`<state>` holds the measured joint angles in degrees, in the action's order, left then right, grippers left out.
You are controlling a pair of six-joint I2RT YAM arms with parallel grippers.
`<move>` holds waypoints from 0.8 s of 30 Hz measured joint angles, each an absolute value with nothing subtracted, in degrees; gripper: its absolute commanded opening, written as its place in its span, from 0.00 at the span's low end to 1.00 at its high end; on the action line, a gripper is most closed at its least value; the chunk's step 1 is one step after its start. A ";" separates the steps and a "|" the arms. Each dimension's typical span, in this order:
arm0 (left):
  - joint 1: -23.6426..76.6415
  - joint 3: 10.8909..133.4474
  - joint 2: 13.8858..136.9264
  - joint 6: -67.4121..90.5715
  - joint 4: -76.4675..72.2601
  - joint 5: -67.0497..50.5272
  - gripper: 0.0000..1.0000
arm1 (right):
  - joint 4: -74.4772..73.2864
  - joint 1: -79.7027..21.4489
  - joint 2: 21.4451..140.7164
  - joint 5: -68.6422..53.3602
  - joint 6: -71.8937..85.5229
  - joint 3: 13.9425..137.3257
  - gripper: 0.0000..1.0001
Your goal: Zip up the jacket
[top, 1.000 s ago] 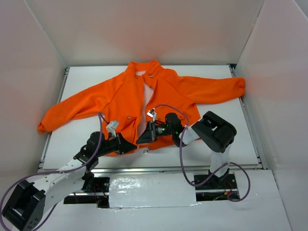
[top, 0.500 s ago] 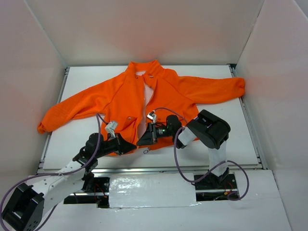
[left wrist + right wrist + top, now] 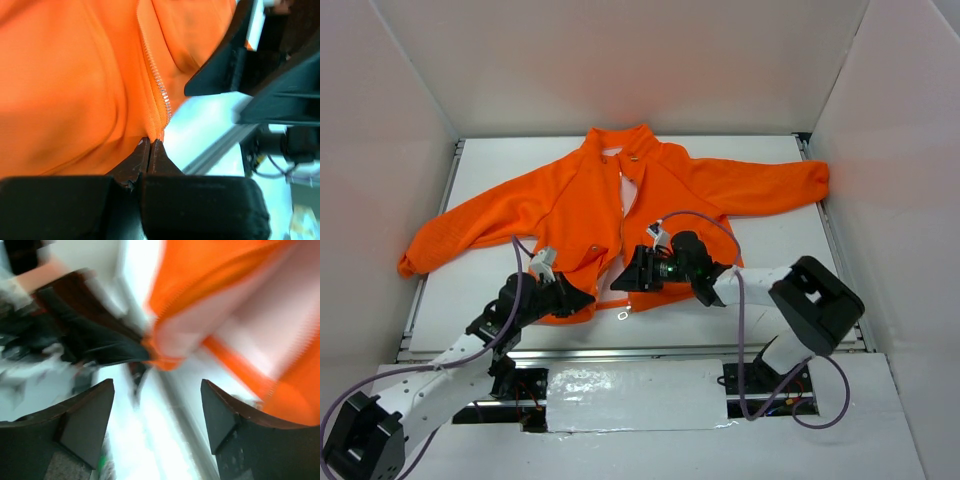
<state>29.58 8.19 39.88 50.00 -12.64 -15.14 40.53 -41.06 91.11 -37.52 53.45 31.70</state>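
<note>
Top view: left arm (image 3: 440,360) runs from lower left up-right toward centre, stretched low. The left gripper (image 3: 584,298) points right, jaws pressed together, tips pinching the jacket (image 3: 75,90) hem in the left wrist view. The right arm (image 3: 810,305) is folded at lower right, elbow out to the right, forearm reaching left. The right gripper (image 3: 618,284) points left at centre, fingers (image 3: 85,422) spread wide with nothing between them. The two grippers' tips face each other, close but apart.

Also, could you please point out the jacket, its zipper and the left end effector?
jacket (image 3: 575,195): top external view, on a front panel.
zipper (image 3: 159,89): left wrist view, on its pale teeth.
left end effector (image 3: 150,143): left wrist view, between fingertips pinching the hem.
</note>
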 measured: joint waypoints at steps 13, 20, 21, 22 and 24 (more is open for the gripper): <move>29.67 26.04 39.86 47.42 12.69 -3.77 0.00 | -17.34 -56.01 89.54 7.25 40.36 52.03 0.60; 29.67 34.41 40.05 43.57 23.66 -1.39 0.00 | -27.07 -59.05 94.54 14.22 38.74 56.29 0.58; 29.67 35.48 40.03 43.27 24.75 -1.30 0.00 | -27.59 -59.22 95.20 14.57 38.50 56.53 0.58; 29.67 36.29 40.03 42.98 25.65 -1.17 0.00 | -28.12 -59.31 95.44 14.68 38.33 56.55 0.58; 29.67 37.82 39.86 42.02 27.42 -0.99 0.00 | -28.82 -59.37 95.48 14.90 38.02 56.58 0.58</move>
